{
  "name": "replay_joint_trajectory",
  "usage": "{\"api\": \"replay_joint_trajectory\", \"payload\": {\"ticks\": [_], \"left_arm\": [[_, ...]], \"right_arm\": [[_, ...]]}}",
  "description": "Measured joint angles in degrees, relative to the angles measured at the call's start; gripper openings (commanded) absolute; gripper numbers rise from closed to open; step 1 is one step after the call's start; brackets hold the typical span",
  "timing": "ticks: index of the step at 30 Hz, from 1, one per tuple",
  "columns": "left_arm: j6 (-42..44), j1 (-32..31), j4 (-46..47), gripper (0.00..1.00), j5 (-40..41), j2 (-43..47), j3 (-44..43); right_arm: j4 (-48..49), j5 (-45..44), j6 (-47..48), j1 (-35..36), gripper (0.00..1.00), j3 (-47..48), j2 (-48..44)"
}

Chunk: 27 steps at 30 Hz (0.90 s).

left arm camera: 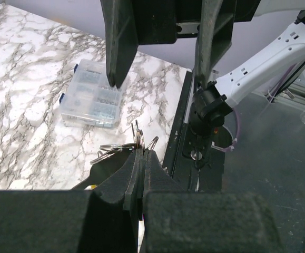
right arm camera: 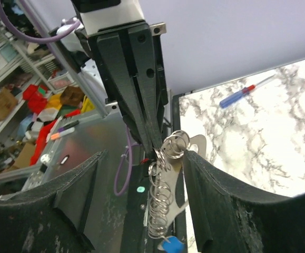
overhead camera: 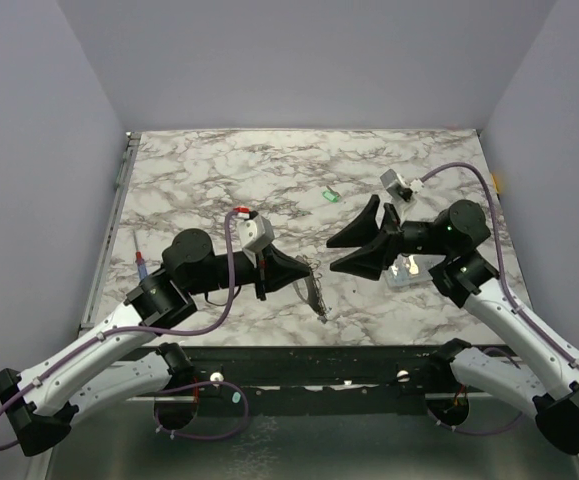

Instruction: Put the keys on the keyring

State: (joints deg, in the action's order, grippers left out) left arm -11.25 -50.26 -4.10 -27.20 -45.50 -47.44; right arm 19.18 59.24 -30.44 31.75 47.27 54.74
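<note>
My left gripper (overhead camera: 307,277) is shut on the keyring (overhead camera: 317,296), a flat silvery plate with a chain of small rings hanging down. In the left wrist view the shut jaws (left arm camera: 143,154) pinch the rings (left arm camera: 115,149). In the right wrist view the left gripper (right arm camera: 155,141) holds the ring chain (right arm camera: 163,200), and a blue key (right arm camera: 171,245) hangs at the chain's bottom. My right gripper (overhead camera: 332,255) is open, with its fingertips still short of the hanging keyring. A green key (overhead camera: 331,196) lies on the table behind the grippers.
A small clear plastic box (overhead camera: 409,268) sits under the right arm and also shows in the left wrist view (left arm camera: 91,100). A red-and-blue screwdriver (overhead camera: 141,260) lies at the table's left edge. The table's near edge is just below the keyring.
</note>
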Motion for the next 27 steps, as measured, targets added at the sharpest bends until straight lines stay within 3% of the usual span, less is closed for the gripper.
{"api": "replay_joint_trajectory", "payload": {"ticks": [6, 15, 27], "left_arm": [[-0.09, 0.00, 0.09, 0.00, 0.02, 1.64, 0.00], [-1.42, 0.00, 3.19, 0.00, 0.00, 2.16, 0.24], [-4.00, 0.00, 10.93, 0.00, 0.02, 0.59, 1.75]], "right_arm": [[8.17, -0.39, -5.55, -2.86, 0.58, -2.43, -0.98], [30.14, 3.56, -21.42, -2.86, 0.51, -7.41, 7.37], [45.79, 4.35, -31.23, -1.68, 0.42, -8.02, 10.23]]}}
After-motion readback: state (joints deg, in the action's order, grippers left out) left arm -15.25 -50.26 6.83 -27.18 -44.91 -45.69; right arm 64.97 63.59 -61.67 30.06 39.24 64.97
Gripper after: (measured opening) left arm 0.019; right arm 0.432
